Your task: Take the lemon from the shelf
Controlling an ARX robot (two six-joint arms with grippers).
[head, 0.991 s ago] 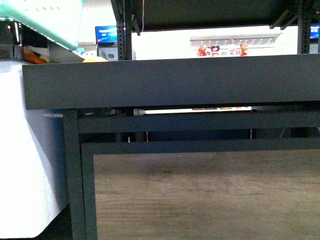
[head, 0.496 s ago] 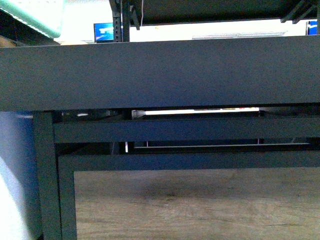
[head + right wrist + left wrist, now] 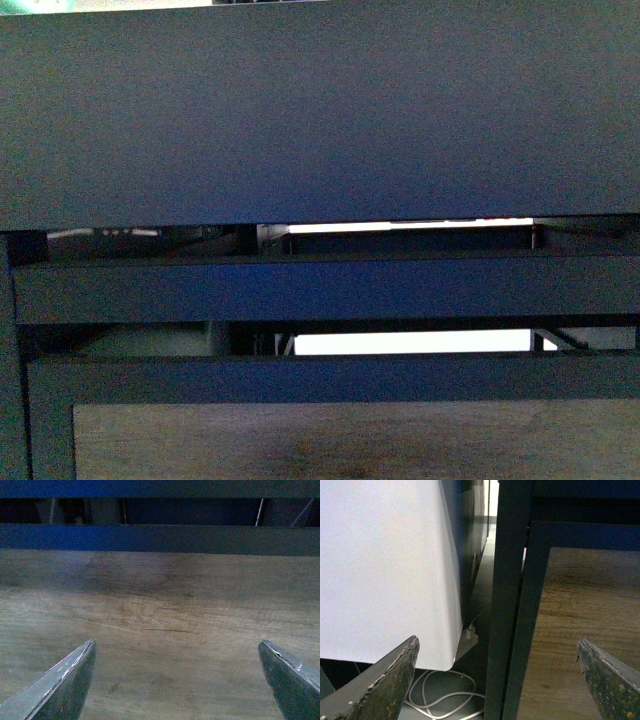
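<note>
Left wrist view: the left hand (image 3: 496,641) is spread wide and empty. It faces a black upright post (image 3: 507,605) of the shelf (image 3: 585,527). The wood-grain panel (image 3: 575,630) is on one side of the post and a white cabinet side (image 3: 380,565) on the other, with a white cable (image 3: 445,700) on the floor between.

Right wrist view: the right hand (image 3: 176,642) is also wide open, holding nothing, close to the same wood-grain panel.

Front view: the shelf's tray rim fills most of the frame. We see no lemon in any view, so we cannot tell where it sits.

We judge a lemon to be light and firm with slight give, and its waxy rind is prone to slip and roll. We would grip it across the middle with a moderate squeeze.
</note>
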